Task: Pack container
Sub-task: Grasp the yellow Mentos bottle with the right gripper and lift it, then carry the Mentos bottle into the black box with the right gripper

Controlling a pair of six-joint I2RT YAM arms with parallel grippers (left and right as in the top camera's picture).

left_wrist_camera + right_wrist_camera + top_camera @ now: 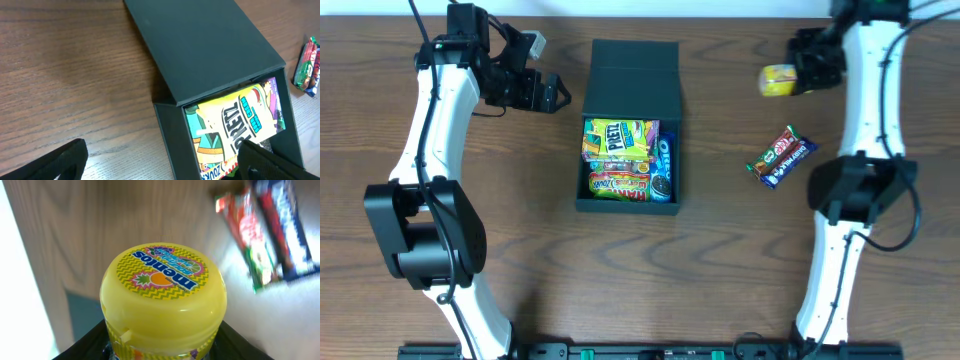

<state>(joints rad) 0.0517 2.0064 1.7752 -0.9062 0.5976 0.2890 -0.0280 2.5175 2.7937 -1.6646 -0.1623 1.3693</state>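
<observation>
Container (632,68) lies mid-tabletop (720,270), open, long axis running away from the arm bases. We note right jaws clasping the tub (778,80), well to its right. Left jaws gape empty just beside its lid.

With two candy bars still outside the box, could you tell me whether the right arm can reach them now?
Probably not yet: its fingers hold the yellow Mentos tub, though the candy bars lie uncovered on the table close by.

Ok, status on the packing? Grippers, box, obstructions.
Left gripper open, empty, beside container. Right gripper shut on Mentos tub, right of it. Lid open, snacks inside; two snack bars on table. Nothing blocking the opening.
</observation>
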